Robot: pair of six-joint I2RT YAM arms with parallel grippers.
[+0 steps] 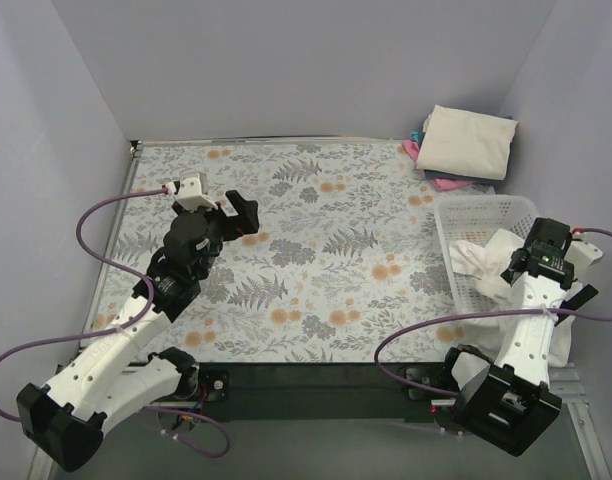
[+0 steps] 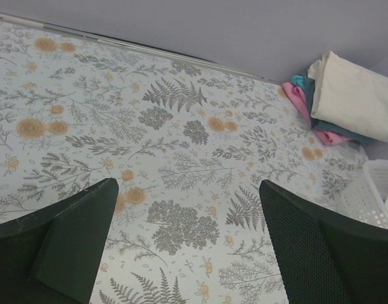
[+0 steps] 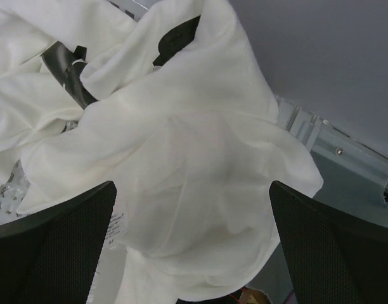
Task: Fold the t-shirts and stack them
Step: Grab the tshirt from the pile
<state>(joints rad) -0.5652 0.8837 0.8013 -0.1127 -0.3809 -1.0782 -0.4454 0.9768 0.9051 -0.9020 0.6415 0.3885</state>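
Room: plain pale grey walls (image 1: 286, 60) close in the back and both sides. No windows or fittings are in sight.

Surface (image 1: 316, 290): flat, covered in a print of grey ferns and orange flowers that runs back to the rear wall. A black strip (image 1: 296, 385) crosses the near edge between the two arm bases. Purple cables (image 1: 86, 225) loop off each arm.

Stack (image 1: 468, 142): folded shirts in the far right corner, close to the rear wall. Cream shirt on top, with pink and teal-blue edges showing underneath on the left side.

Basket (image 1: 486, 208): white lattice, at the right edge, just on the near side of the stack.

White shirts (image 1: 476, 258): an unfolded, crumpled heap lying in the basket, with more white cloth spilling past its near side by the right arm. Seen close up, dark shapes poke through the folds; I cannot tell what they are.

Left tool (image 2: 187, 190): jaws wide, nothing between them. It hangs over bare print at the left middle of the surface, well apart from the stack and basket.

Right tool (image 3: 193, 190): jaws wide, above the heap at the basket. White cloth fills the space under and between the fingers, but neither finger pinches it.
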